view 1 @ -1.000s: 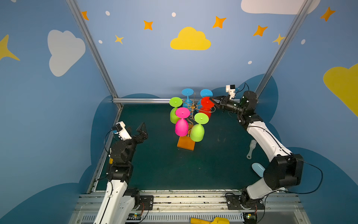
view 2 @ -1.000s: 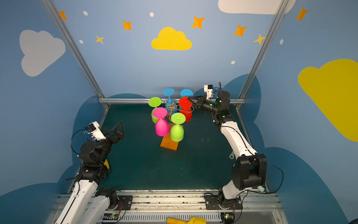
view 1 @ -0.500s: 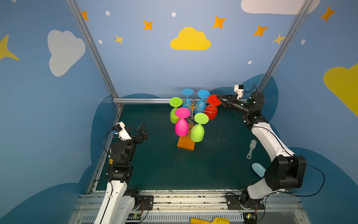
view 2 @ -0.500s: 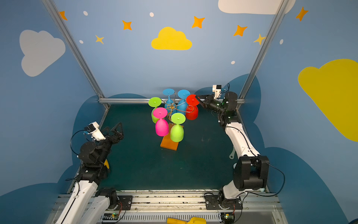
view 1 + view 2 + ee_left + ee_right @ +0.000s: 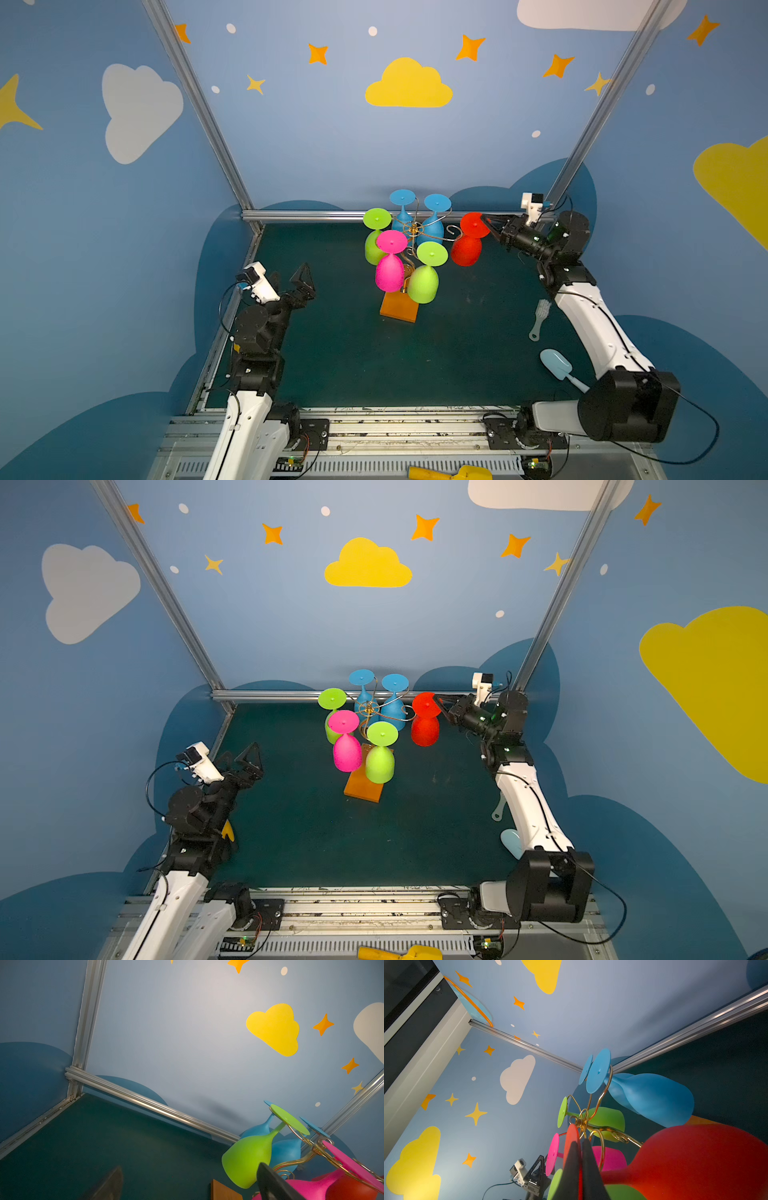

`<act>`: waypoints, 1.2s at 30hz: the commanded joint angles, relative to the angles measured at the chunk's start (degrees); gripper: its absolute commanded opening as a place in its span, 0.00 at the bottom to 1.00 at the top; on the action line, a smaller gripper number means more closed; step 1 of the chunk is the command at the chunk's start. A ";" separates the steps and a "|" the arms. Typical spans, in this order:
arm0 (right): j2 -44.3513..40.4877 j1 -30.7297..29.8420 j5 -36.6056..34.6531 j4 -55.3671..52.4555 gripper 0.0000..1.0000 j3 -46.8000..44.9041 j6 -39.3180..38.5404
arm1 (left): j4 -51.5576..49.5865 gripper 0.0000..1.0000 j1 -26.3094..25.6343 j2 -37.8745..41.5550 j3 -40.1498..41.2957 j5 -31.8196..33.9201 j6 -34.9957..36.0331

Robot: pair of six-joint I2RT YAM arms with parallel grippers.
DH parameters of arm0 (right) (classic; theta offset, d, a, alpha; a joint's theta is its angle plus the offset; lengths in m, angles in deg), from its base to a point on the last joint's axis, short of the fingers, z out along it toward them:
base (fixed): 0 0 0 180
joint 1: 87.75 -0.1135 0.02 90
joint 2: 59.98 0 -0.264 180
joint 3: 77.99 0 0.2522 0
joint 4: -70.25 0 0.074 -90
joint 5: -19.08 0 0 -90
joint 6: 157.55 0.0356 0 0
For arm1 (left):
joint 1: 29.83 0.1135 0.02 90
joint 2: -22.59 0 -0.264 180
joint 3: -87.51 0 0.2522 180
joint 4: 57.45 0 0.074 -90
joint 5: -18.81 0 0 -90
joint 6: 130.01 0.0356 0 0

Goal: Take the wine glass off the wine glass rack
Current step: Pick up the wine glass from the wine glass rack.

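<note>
Right gripper (image 5: 484,220) pinching the red glass (image 5: 466,249) by its foot (bowl downward), just beside the rack (image 5: 399,308); left gripper (image 5: 289,275) spread, well apart from it.

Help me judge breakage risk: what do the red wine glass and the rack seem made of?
Red wine glass: probably plastic, opaque and matte. Wine glass rack: thin glossy gold wire, likely metal; flat orange-brown base, perhaps wood.

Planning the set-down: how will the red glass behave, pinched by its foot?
Probably light: the right gripper holds the red glass by its thin foot alone. Matte, opaque look suggests plastic, likely not brittle. Hanging bowl-down, it may swing or slip.
</note>
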 commanded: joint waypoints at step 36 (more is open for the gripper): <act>-12.03 -16.32 -10.11 -24.03 0.00 20.03 -35.93 | 3.88 0.82 -19.43 -29.98 -39.67 -56.99 -7.63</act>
